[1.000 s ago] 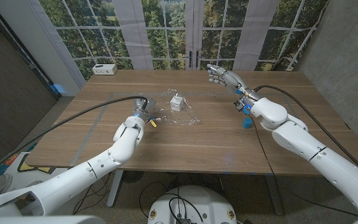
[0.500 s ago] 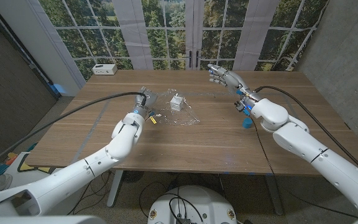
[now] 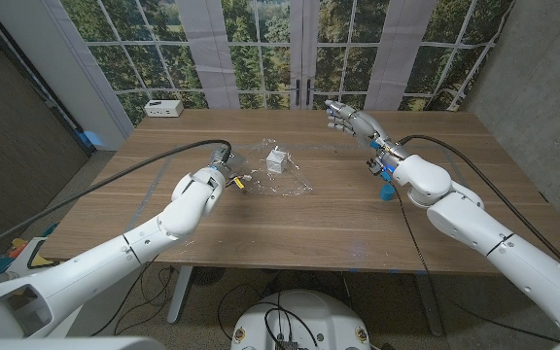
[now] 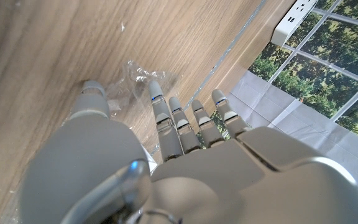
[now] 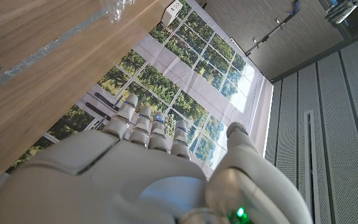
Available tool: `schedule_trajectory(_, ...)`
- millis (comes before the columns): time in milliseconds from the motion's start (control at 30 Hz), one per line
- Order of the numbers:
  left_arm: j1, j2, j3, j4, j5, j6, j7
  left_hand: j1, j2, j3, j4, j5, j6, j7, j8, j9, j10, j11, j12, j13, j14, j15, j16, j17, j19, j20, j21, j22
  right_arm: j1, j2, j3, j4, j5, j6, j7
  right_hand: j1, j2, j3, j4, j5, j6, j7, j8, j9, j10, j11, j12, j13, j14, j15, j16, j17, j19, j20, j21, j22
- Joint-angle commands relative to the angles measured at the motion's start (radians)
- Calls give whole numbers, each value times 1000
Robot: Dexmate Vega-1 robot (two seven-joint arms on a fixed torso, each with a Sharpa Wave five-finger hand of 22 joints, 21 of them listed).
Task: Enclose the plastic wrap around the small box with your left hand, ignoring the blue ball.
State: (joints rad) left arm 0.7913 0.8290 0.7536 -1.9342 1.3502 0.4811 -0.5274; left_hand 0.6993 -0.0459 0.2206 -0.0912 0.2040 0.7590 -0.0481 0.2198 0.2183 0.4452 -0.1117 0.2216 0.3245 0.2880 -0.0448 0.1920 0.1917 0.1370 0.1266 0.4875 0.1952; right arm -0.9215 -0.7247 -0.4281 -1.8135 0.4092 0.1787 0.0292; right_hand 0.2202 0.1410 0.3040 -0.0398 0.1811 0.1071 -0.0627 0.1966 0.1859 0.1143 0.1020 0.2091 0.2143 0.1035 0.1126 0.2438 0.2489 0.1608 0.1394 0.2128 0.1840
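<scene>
Box (image 3: 277, 160) on plastic wrap (image 3: 282, 180)

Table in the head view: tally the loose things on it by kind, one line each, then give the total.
Small box: 1
Plastic wrap sheet: 1
Blue ball: 1
White power strip: 1
Total: 4

Both arms are glossy white, rounded shells with black cables looping along them; the left hand (image 4: 166, 168) is pale grey, segmented fingers — blue-dotted. The right hand (image 5: 160, 180) matches; a green light glows near its wrist.
</scene>
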Motion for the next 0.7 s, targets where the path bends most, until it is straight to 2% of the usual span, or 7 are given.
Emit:
schedule_trajectory(33,18,-20,6,36,103,9,30,17,-2,1,-10,17,-62,-9,-27,-3,-4,0,1,-1,4,-29,6,0,5,-6,-4,3,1,-1,2,9,3,10,10,1,-1,-1,6,2,3,4,-1,4,1,1,3,1,6,-2,1,1,7,1,5,3)
schedule_trajectory(133,26,-34,20,69,153,25,88,42,17,14,-20,25,-91,-16,-34,-6,20,-11,13,-1,19,-41,11,-2,21,-16,0,4,2,1,2,16,6,12,12,2,-4,-1,4,2,2,5,-1,4,0,4,2,1,6,-1,0,0,7,2,5,3)
schedule_trajectory(267,4,-51,17,89,98,-11,26,65,24,21,-31,28,-92,-26,-30,-8,36,-23,20,0,33,-53,14,-4,33,-24,3,4,4,-1,4,16,7,9,12,3,-5,-2,3,2,3,6,-1,4,0,4,2,1,6,0,0,-1,6,2,4,3)
schedule_trajectory(433,-7,-69,38,134,130,-7,58,86,40,32,-38,30,-59,-29,-15,-10,51,-24,26,1,40,-59,15,-5,39,-26,4,4,6,-1,5,16,-3,4,1,4,-5,-1,2,2,2,4,-1,4,1,2,2,1,6,0,0,-1,6,2,4,3)
schedule_trajectory(567,4,-82,44,165,137,22,163,140,116,72,-47,22,-2,-35,2,-12,90,-38,41,2,70,-74,25,-3,58,-26,10,5,13,0,1,21,1,-7,6,4,-6,-2,2,2,3,4,-1,4,0,4,2,1,5,0,-1,-1,5,3,4,3)
schedule_trajectory(667,8,-89,48,183,145,42,238,189,163,106,-64,-6,107,-73,33,-12,136,-57,56,3,104,-89,28,-7,83,-38,20,6,19,3,-1,27,-2,-1,9,4,-7,-2,2,1,2,4,-1,4,1,6,2,1,5,1,-1,-1,5,4,4,3)
schedule_trajectory(700,7,-89,54,190,158,48,256,205,186,123,-65,-15,148,-64,45,-10,152,-56,60,3,122,-97,30,-7,97,-44,27,7,21,4,-2,29,-6,-4,5,4,-8,-2,2,1,1,6,-1,4,1,7,2,1,5,1,-1,-2,6,5,4,3)
